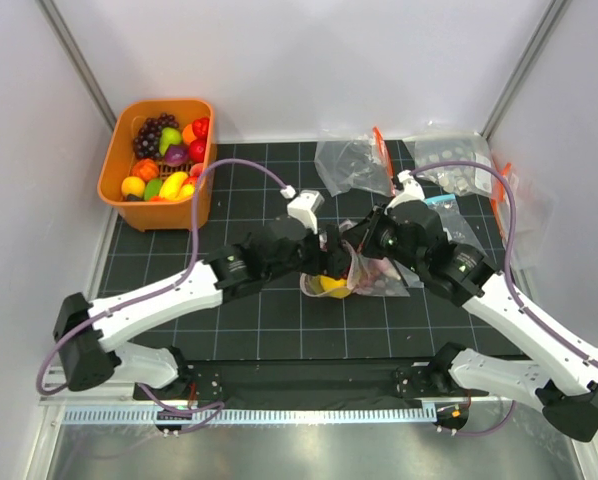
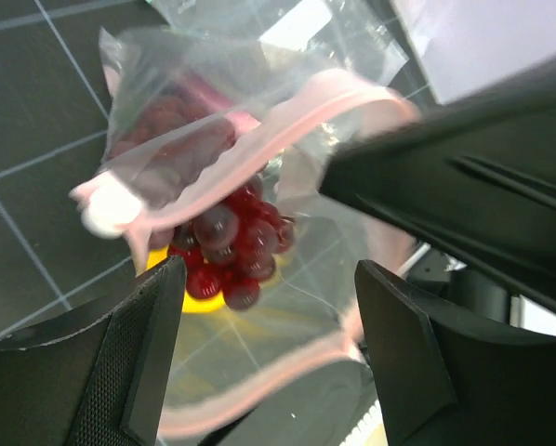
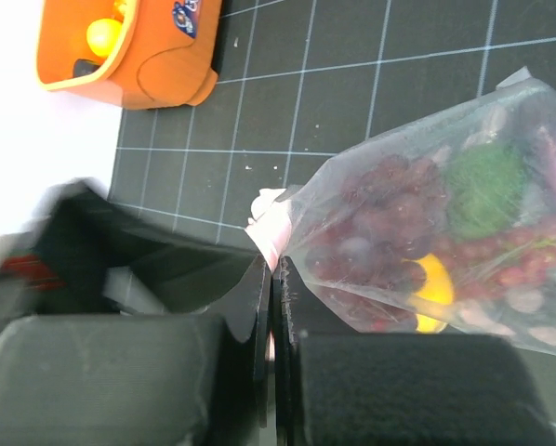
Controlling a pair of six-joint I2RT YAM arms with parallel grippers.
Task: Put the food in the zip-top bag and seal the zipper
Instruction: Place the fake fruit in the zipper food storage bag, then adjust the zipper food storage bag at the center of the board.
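Note:
The zip-top bag (image 3: pixel 445 232) hangs at the middle of the mat, clear and crinkly, with purple grapes (image 3: pixel 380 223), a green piece (image 3: pixel 487 186) and a yellow lemon (image 3: pixel 431 283) inside. My right gripper (image 3: pixel 276 279) is shut on a corner of the pink zipper (image 3: pixel 273 223). My left gripper (image 2: pixel 269 344) is open just above the bag's gaping mouth. The zipper (image 2: pixel 297 116) curves round red grapes (image 2: pixel 231 246) and the lemon (image 2: pixel 199 299) below; nothing sits between the fingers (image 2: pixel 139 362). From above, both grippers meet over the bag (image 1: pixel 369 275). More food (image 1: pixel 164 160) lies in the tub.
An orange tub (image 1: pixel 114 180) stands at the back left corner of the black grid mat. Other clear bags lie at the back right: one crumpled (image 1: pixel 351 165) and one printed with dots (image 1: pixel 454 165). White walls close in on both sides.

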